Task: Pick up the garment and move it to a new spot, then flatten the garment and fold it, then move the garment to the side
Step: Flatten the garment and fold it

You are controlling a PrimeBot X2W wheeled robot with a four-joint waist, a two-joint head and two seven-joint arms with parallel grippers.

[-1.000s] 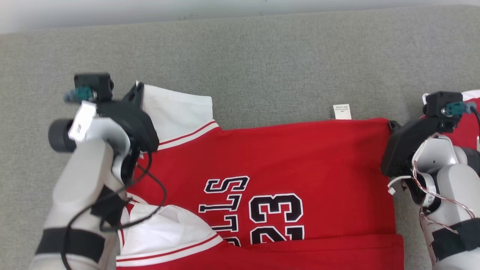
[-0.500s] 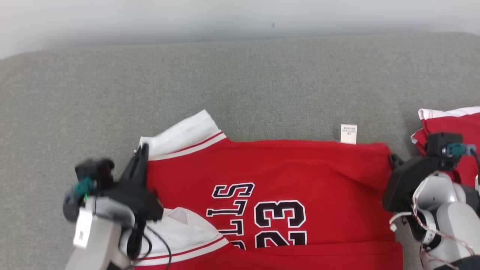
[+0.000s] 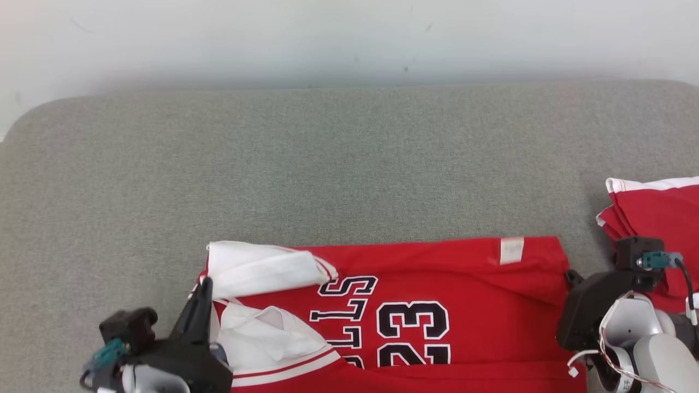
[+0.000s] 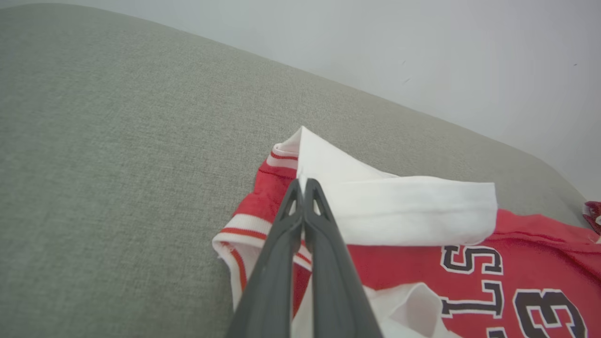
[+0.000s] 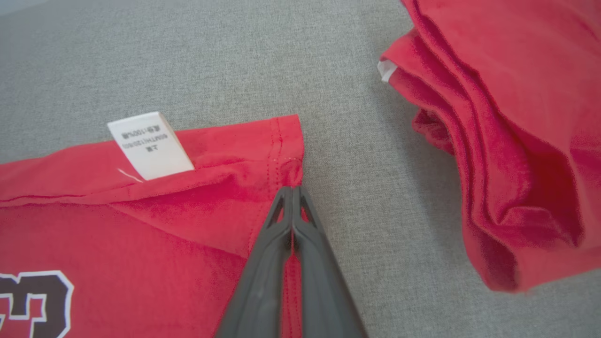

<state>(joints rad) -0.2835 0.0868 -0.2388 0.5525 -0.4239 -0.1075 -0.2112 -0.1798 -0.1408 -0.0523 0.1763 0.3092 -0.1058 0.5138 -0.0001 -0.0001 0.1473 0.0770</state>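
Since a second ago the far edge of the red jersey [image 3: 437, 273] has been drawn back toward the robot. Its far white sleeve [image 3: 262, 268], which then stuck out past the body, now lies folded over onto the red cloth. The white care label [image 3: 511, 250], which poked out beyond the edge, now sits on top of the red. The head camera has also tipped up, so more of the pale wall [image 3: 327, 38] shows.

The jersey lies on the near part of the grey fabric-covered tabletop [image 3: 349, 164], partly folded. Its black "23" and block letters are on top and run under a fold of red cloth on the near side. A second white sleeve [image 3: 267, 338] lies rumpled just nearer than the first.

At the jersey's left end the left hand [image 4: 303, 185] has its fingers pressed together, pinching the cloth where the folded sleeve meets the striped trim. At the right end the right hand [image 5: 292, 190] is likewise clamped tight on the hemmed corner, just beside the label [image 5: 149, 145].

To the right, apart from the jersey, a folded red garment [image 5: 516, 141] with white trim rests on the tabletop.
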